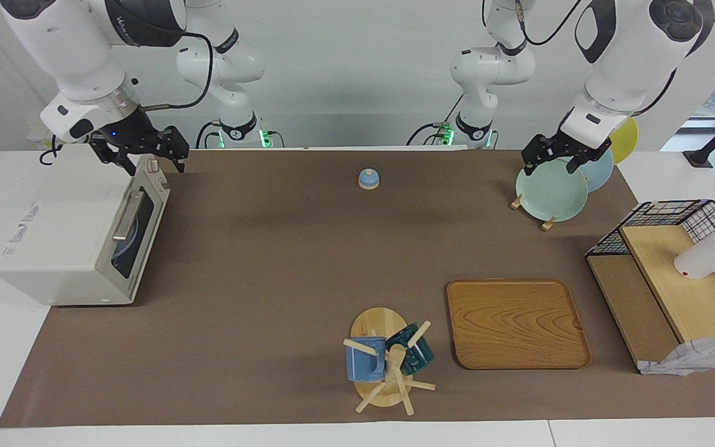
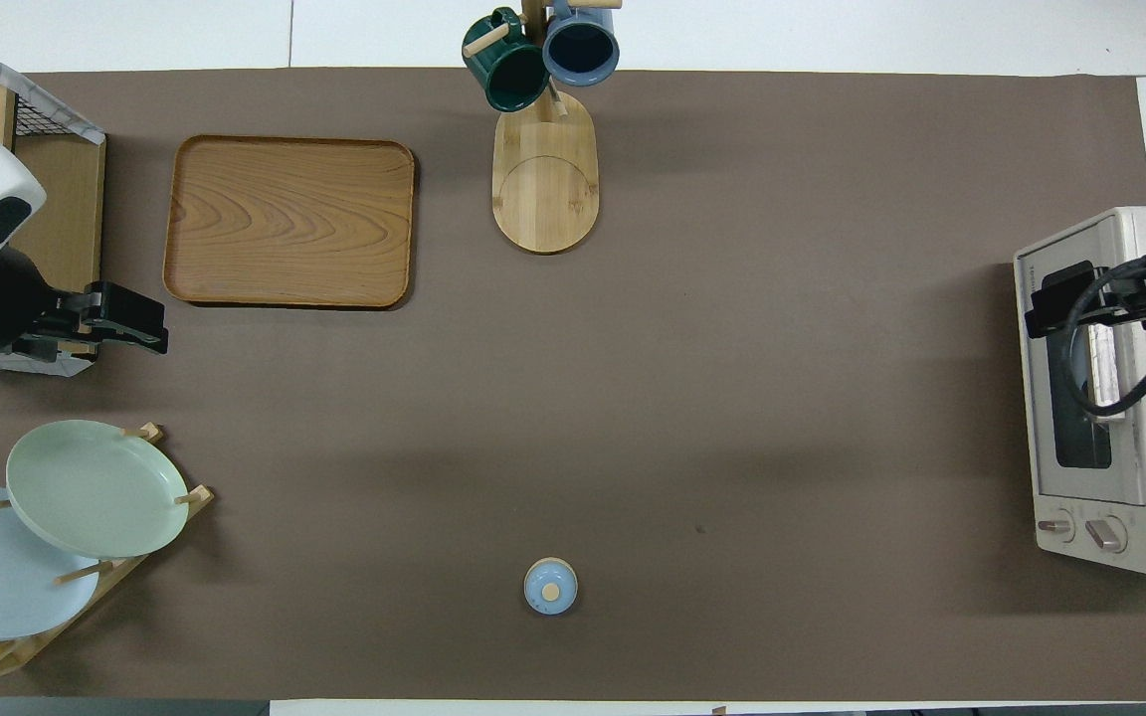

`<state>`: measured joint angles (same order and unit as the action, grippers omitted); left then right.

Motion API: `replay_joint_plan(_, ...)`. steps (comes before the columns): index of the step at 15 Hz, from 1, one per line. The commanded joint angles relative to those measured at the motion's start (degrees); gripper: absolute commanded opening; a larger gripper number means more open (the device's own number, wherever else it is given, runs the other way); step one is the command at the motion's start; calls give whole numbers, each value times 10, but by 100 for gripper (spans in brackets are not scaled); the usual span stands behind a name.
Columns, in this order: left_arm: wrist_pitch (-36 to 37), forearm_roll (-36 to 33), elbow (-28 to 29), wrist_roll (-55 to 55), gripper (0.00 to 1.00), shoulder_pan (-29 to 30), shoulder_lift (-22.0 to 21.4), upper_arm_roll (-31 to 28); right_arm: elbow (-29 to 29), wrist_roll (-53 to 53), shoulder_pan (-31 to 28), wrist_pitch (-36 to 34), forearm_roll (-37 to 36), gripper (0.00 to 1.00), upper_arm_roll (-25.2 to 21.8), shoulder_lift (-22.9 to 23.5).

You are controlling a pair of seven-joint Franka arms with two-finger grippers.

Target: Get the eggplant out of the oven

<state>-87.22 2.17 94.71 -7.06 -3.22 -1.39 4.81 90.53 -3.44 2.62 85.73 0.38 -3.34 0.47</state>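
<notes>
The off-white oven [image 1: 66,236] [image 2: 1145,418] stands at the right arm's end of the table, its dark glass door shut. The eggplant is hidden; through the glass only a bluish curve shows. My right gripper [image 1: 152,162] [image 2: 1055,298] hangs open over the oven's front top edge, above the door handle [image 1: 126,216], with nothing between its fingers. Over the mat between the tray and the plate rack at the left arm's end, my left gripper [image 1: 551,164] [image 2: 140,333] is open and empty too.
A rack holds a green plate [image 1: 550,192], a blue one and a yellow one. A wooden tray [image 1: 516,323], a mug tree [image 1: 388,363] with two mugs, a small blue domed thing [image 1: 368,179] and a wire-and-wood shelf [image 1: 674,292] with a white cup stand on the brown mat.
</notes>
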Motion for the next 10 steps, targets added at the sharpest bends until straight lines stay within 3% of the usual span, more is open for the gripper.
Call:
replay_joint_plan(1,7,-9,-4,3,100,4,-2,2,2,6,-4,-7,1,100,1,-5)
replay_joint_plan(10,7,-9,-4,3,100,4,-2,1,8,9,-3,-7,-5,100,0,-8)
